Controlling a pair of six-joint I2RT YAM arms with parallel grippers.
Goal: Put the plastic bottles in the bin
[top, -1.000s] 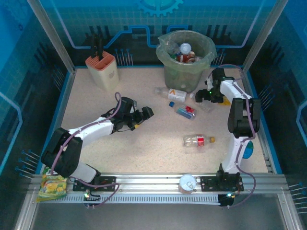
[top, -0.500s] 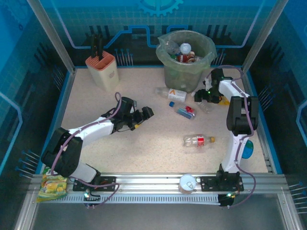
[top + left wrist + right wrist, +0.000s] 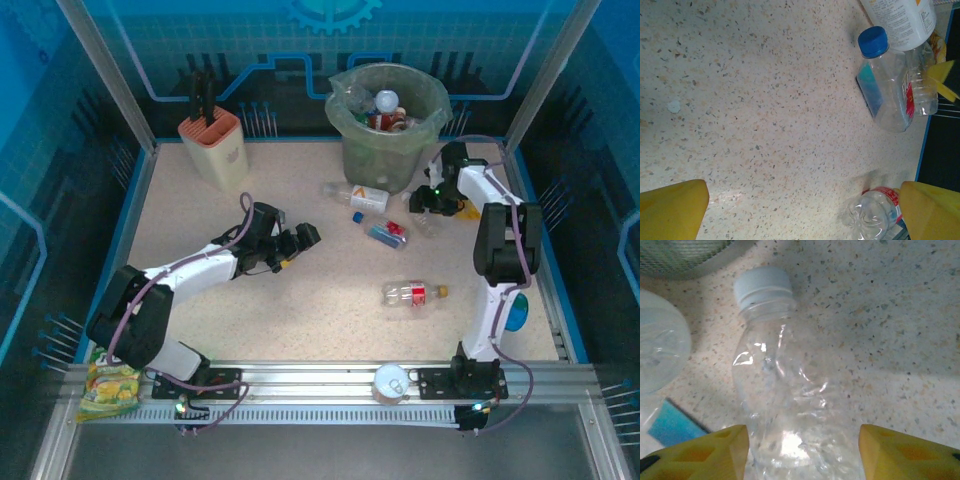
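Note:
The bin (image 3: 385, 125), a grey bucket with a greenish liner, stands at the back and holds several bottles. My right gripper (image 3: 420, 203) is low beside it, its yellow fingers (image 3: 715, 452) pressed on both flanks of a clear bottle (image 3: 790, 400) with a pale cap that lies on the table. My left gripper (image 3: 305, 237) hovers open over bare table at centre left. On the table lie a white-labelled bottle (image 3: 358, 195), a blue-capped bottle (image 3: 385, 233) and a red-labelled bottle (image 3: 413, 293). The red-labelled bottle (image 3: 875, 212) lies well to the right of my left gripper.
A peach knife block (image 3: 213, 145) stands at the back left. The blue-capped bottle (image 3: 357, 216) lies near the white-labelled bottle. A yellow snack bag (image 3: 108, 385) and a white-topped can (image 3: 390, 380) sit on the front rail.
My right gripper's jaws have closed in from wide open onto the clear bottle beside the bin. The left arm has not moved.

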